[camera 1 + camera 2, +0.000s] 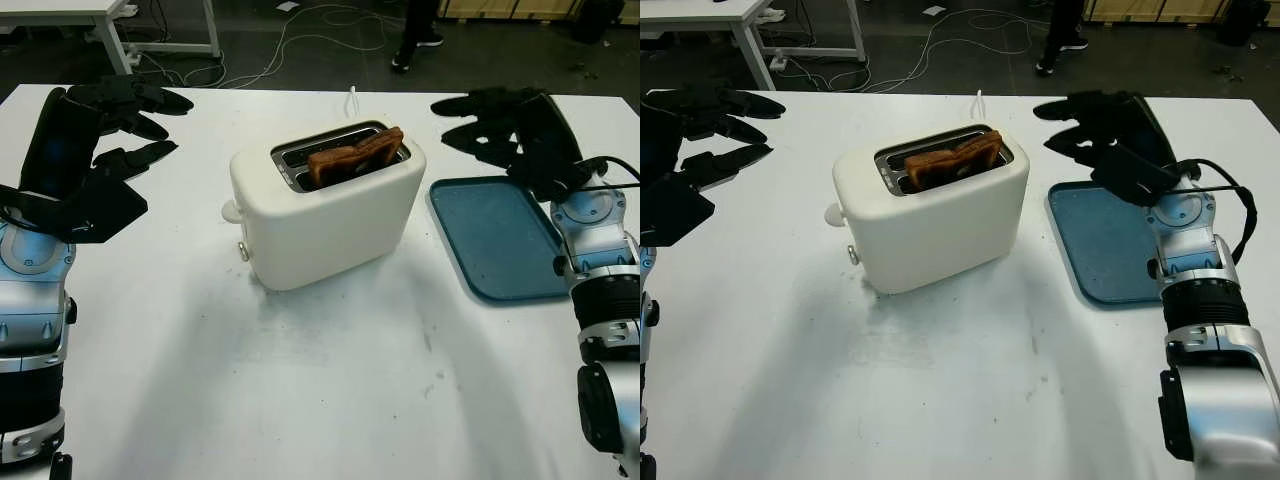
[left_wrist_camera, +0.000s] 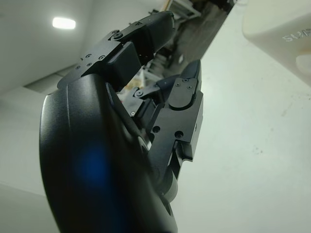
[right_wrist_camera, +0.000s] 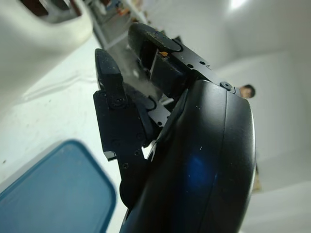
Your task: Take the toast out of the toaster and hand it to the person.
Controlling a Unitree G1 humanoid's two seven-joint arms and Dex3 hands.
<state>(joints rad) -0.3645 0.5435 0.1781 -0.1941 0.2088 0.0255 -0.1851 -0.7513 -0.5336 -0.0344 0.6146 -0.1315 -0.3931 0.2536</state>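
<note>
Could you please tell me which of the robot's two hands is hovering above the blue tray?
The right hand: it is raised, open, over the far end of the blue tray, while the left hand is open above bare table left of the toaster.

The toaster (image 1: 330, 205) has a smooth cream plastic shell with a soft shine and metal slots. The toast (image 1: 355, 157) in it looks rough and dry. Beside the toaster, the blue tray (image 1: 500, 240) is matt plastic, and the white table (image 1: 330, 380) is smooth, with scuffs.

above toaster (image 1: 330, 205): open | right: tray (image 1: 500, 235), seemingly flat
</note>
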